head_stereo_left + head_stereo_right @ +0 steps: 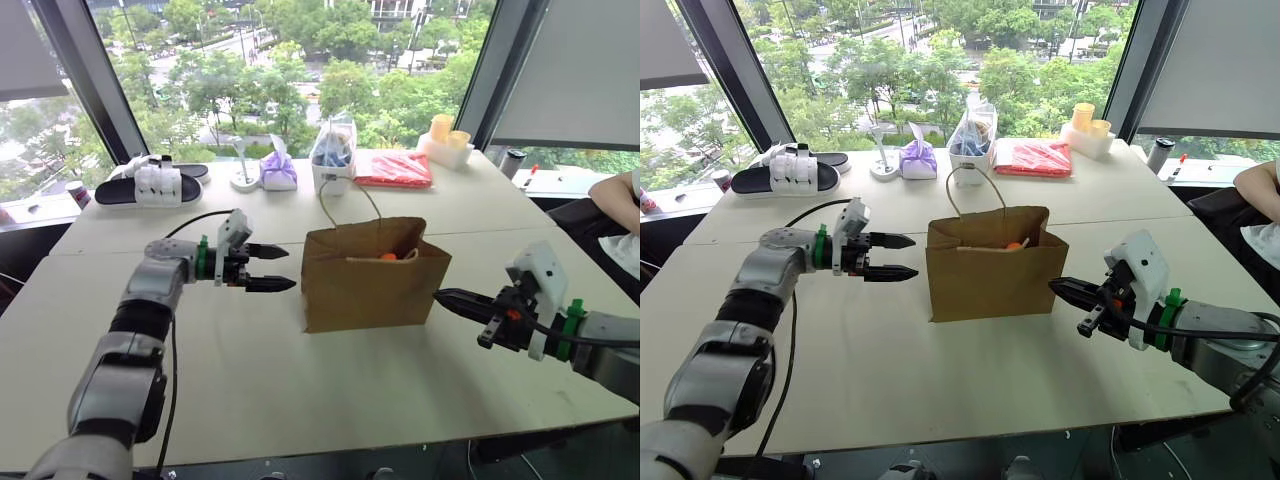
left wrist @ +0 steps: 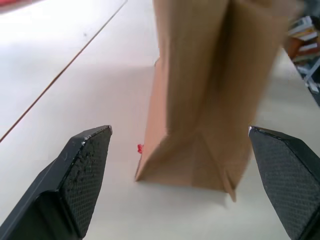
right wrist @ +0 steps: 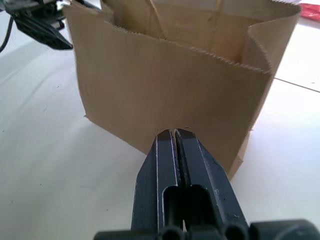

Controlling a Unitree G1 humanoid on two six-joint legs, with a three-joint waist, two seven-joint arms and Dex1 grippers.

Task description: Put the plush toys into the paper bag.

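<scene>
— Two arms flank the paper bag [image 1: 375, 272] in the left eye view; where are we in the task?
— Late, I judge. The bag stands upright mid-desk [image 1: 250, 400], mouth open. Just inside its rim a patch of bright orange shows, which I take for the orange plush toy [image 1: 388, 256]. The green toy I cannot find; it may lie deeper in the bag, hidden by the wall.
— And the left gripper [image 1: 272, 268]?
— At the bag's nine o'clock, just clear of the paper, fingers apart and empty. That reads like a release into the bag.
— Right eye view?
— The same layout. The right gripper [image 1: 1060, 287] sits at the bag's three o'clock, fingers together, tip close to or touching the side wall; I cannot tell which. At twelve o'clock, well apart, stand a purple pouch [image 1: 918, 158] and a clear plastic bag [image 1: 973, 135] with blue items inside.
— Left wrist view?
— Its black fingers [image 2: 82, 175] stand wide, framing the narrow folded side of the bag with bare desk between. Nothing is held.
— Right wrist view?
— Closed fingers [image 3: 175, 150] point at the broad face of the bag. Its serrated rim is open, but the contents are hidden from here.
— Next move?
— Probably checking that both toys are inside, then drawing the arms away without tipping the light bag.
</scene>
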